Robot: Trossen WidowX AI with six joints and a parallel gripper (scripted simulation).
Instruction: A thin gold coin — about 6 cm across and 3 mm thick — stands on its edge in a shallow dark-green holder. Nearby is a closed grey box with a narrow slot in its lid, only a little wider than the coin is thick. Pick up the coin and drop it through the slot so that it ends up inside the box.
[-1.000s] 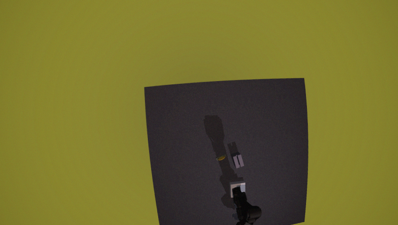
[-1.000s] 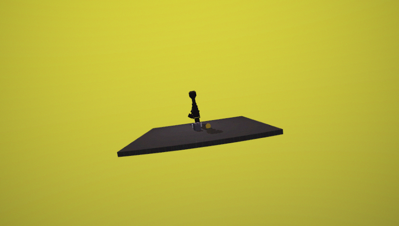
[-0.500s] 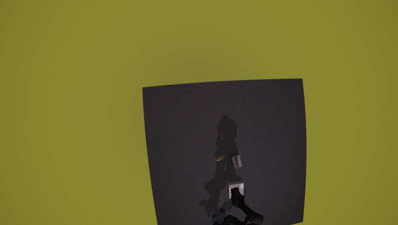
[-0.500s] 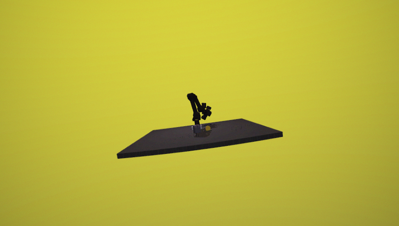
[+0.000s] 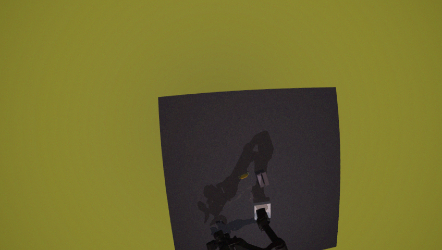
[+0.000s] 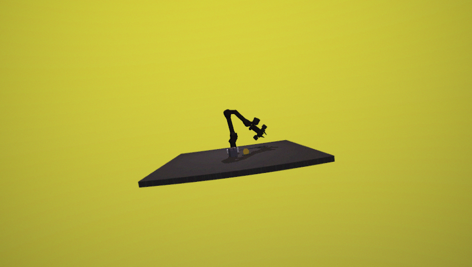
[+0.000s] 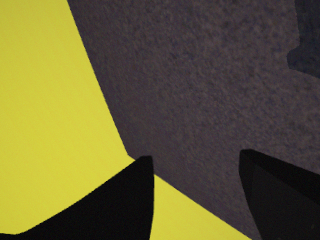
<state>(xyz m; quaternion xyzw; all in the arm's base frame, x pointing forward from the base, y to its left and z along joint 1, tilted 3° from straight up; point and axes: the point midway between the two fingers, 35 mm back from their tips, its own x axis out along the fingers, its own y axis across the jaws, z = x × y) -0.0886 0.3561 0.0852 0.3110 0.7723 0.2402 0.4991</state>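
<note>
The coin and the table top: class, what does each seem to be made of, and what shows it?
Coin: looks like metal, going by its gold-yellow colour; too small to judge any shine. Table top: dark grey, matte and finely grainy in the wrist view, with no reflections; the material itself is unclear.

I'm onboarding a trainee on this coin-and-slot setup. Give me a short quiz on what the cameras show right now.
1. True or false: the gripper is holding the coin.
2. In the top view, where is the coin relative to the grey box? A) to its left, B) to its right, C) on its lid.
3. In the wrist view, what shows between the fingers?

Key
1. False: the coin is down on the table, and the fingers stand apart with nothing in them.
2. A.
3. Only the table surface and yellow backdrop; neither coin nor box.
</note>
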